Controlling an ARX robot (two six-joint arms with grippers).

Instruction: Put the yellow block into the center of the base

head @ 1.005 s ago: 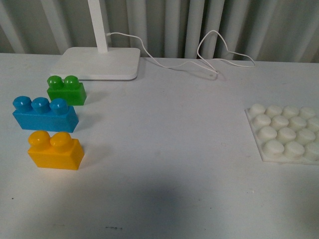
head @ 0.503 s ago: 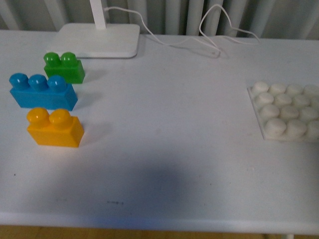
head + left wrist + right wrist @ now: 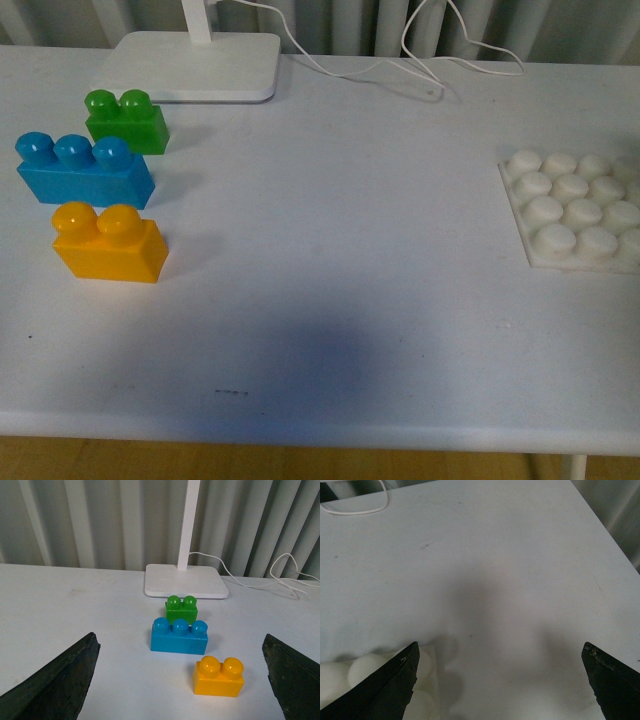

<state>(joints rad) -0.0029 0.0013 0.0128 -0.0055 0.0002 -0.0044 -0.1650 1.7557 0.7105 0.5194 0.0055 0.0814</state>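
The yellow block [image 3: 108,245] is seen at the near left of the bench [image 3: 330,250], upright on its base with both studs up, untouched. It is judged to be hard, light, hollow plastic, stiff enough to be pinched firmly, though its glossy faces may prove slippery. Hold is best taken on the flat side walls below the studs, so that the underside is left free for pressing down. The short ends stand clear. The far long face is crowded by the blue brick [image 3: 85,172], which sits just beyond it with a narrow gap, and the green brick [image 3: 125,122] is found farther back again, before the lamp foot [image 3: 190,65].

The base [image 3: 575,215] is spotted well apart at the right edge of the bench, partly cut off in the front view, its central studs unoccupied.

The left end effector [image 3: 179,637] is held above the bench short of the three bricks, jaws spread wide, nothing gripped. The right end effector [image 3: 500,647] is likewise shown wide open and empty, with a corner of the base just beneath one finger. No grasp is yet made.
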